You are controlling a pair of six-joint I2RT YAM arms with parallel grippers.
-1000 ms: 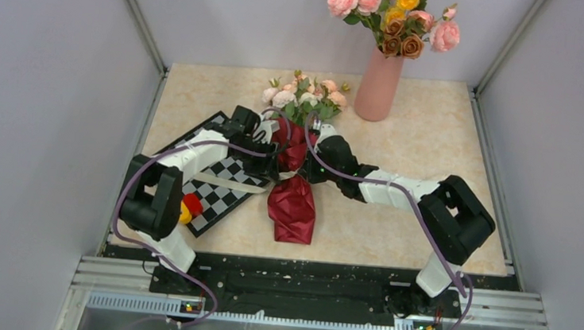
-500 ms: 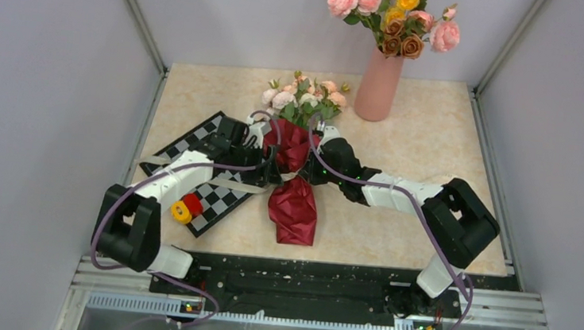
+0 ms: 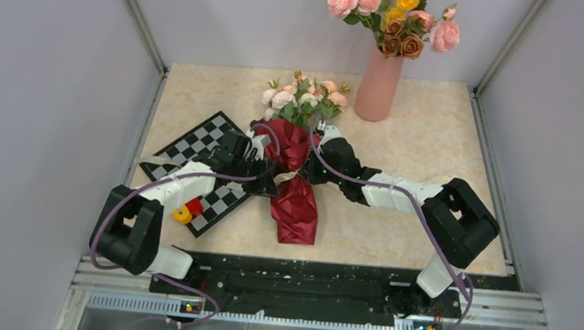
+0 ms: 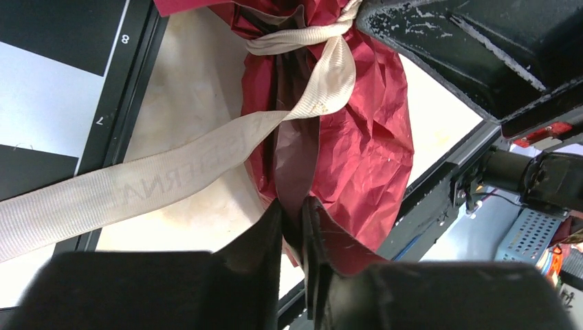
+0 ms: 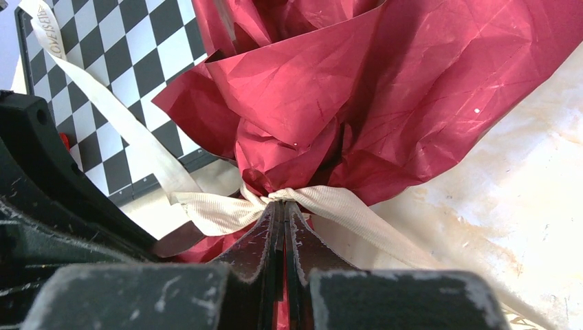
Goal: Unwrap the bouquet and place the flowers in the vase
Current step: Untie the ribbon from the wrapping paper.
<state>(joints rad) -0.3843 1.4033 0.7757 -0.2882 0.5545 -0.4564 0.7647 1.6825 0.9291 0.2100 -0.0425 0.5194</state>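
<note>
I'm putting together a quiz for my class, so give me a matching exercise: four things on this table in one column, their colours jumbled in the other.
Things:
1 vase
2 ribbon
3 paper
4 board

Colours:
a cream
b black and white
c salmon pink
d dark red

Pairs: 1-c, 2-a, 3-d, 4-b

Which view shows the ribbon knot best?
Right wrist: the knot sits centred and close, just above the right gripper. Left wrist catches it at the top edge. Top external shows only a tiny pale band.
</note>
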